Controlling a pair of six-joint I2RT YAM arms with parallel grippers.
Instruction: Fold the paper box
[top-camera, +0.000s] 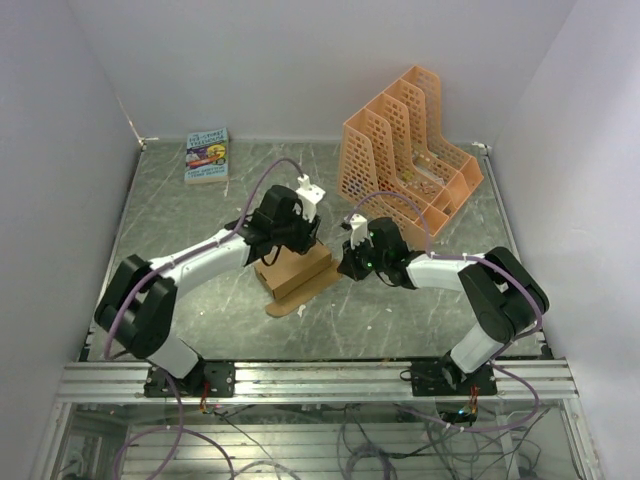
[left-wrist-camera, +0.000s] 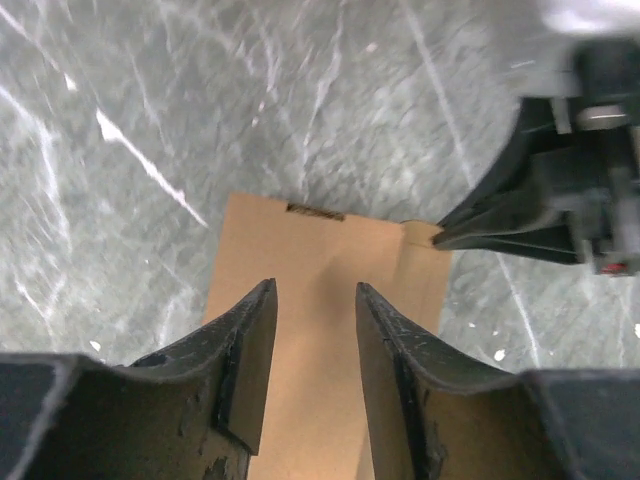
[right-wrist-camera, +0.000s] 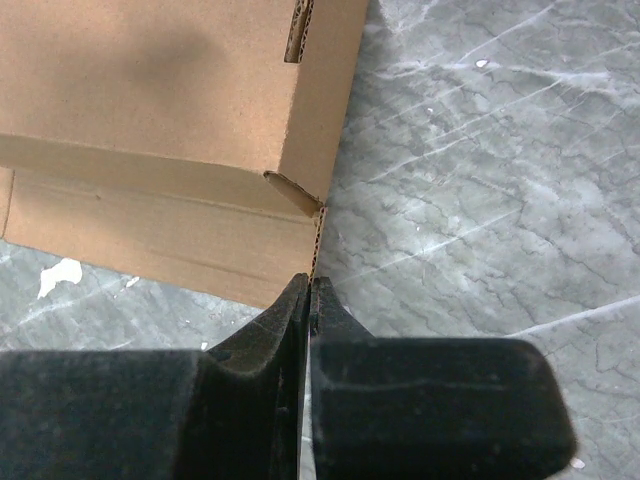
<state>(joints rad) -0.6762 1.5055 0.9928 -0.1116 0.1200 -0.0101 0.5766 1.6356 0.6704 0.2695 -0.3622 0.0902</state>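
We judged the main risk to lie at the right edge of the paper box (top-camera: 297, 272), where the right gripper (right-wrist-camera: 309, 283), its jaws pressed together, held the thin raw edge of a side wall. A push from there could buckle that single layer of cardboard. It could also skid the light carton left across the slick table (top-camera: 190, 215) rather than fold anything. The left gripper (left-wrist-camera: 315, 290) hovered over the top panel, its jaws partway apart with only cardboard showing in the gap. If it bore down hard, we thought the hollow top might dent, and if it stayed too high, nothing would steady the box against the push. We could not tell whether its fingers touched the panel. The box sat near the middle of the table between the two grippers, well apart from the orange rack (top-camera: 410, 150) at the far right and the book (top-camera: 207, 155) at the far left. It was plain tan cardboard, already raised into a low block. A narrow slot (left-wrist-camera: 315, 211) was cut at its far edge, and a small tab corner (right-wrist-camera: 295, 192) poked out at the right. A loose flap (top-camera: 290, 303) lay flat on the table at its near side, so we reckoned the folding was unfinished.
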